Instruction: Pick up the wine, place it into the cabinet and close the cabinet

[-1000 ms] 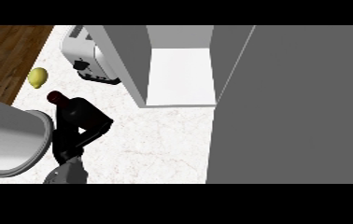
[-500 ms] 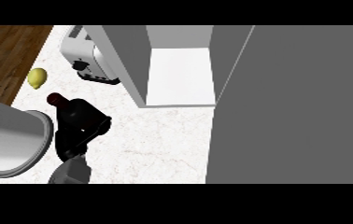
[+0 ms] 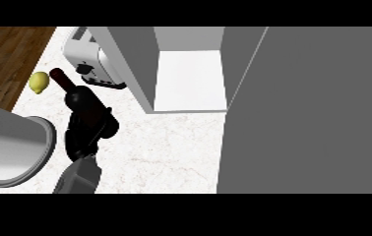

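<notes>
Wine bottle [image 3: 76, 96] has tipped since earlier, neck now toward the lemon [image 3: 38, 81]; left hand [image 3: 85, 131] curled round it, left of the cabinet [image 3: 138, 63].

Dark wine [image 3: 73, 93] bottle tilted; cabinet [image 3: 190, 80] open.

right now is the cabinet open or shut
Open: the cabinet shows its bare white shelf, with the grey door swung out at the right.
</notes>
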